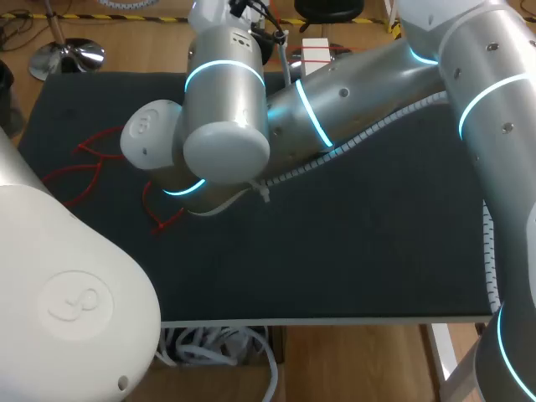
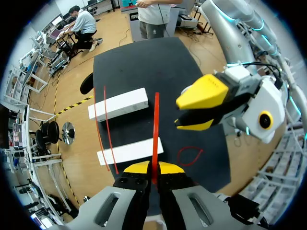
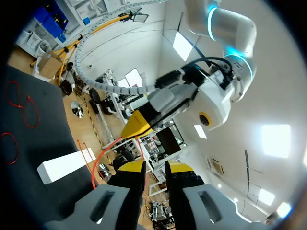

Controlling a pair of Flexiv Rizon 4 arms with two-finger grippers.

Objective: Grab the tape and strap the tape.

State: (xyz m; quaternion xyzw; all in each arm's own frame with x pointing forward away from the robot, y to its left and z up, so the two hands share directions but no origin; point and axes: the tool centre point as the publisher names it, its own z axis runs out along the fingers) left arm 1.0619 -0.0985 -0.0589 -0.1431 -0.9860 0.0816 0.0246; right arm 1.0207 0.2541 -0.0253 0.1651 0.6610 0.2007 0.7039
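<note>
left gripper clamps red tape | right gripper open, just beside it | hold taut, close right squarely on tape | spare loops, head-frame left: ignore

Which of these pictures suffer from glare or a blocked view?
Head view: my right arm hides much of the table; right wrist view: ceiling lights glare brightly; left wrist view: evenly lit, red tape plain in the left gripper.
</note>
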